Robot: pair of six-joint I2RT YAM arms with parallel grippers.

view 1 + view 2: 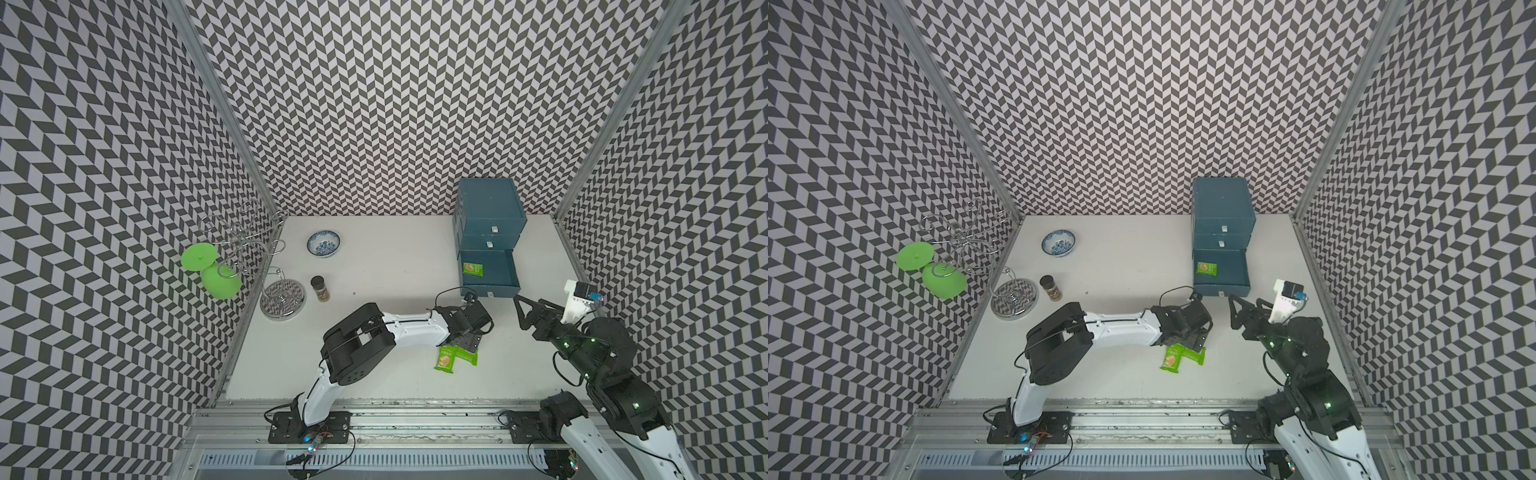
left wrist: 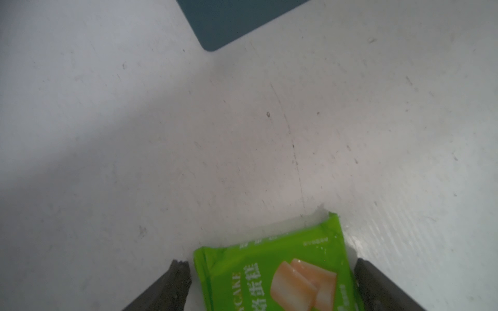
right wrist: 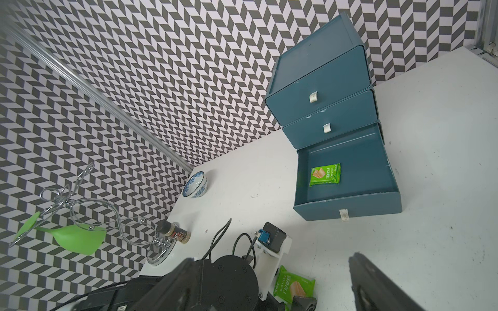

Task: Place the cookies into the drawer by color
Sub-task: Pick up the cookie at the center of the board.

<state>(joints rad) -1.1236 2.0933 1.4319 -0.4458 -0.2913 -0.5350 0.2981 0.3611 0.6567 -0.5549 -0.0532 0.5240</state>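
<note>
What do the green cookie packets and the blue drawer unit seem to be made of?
Green packets: thin glossy plastic or foil film, judging by the sheen, the printed picture and the clear sealed edge. Drawer unit: probably moulded plastic in smooth satin teal, given its rounded corners and thin walls.

A green packet (image 2: 275, 272) with a biscuit picture lies flat on the white desk (image 2: 242, 134) between two dark fingers (image 2: 172, 285), spread wide beside its edges. A teal drawer (image 2: 231, 21) corner shows well beyond.
</note>
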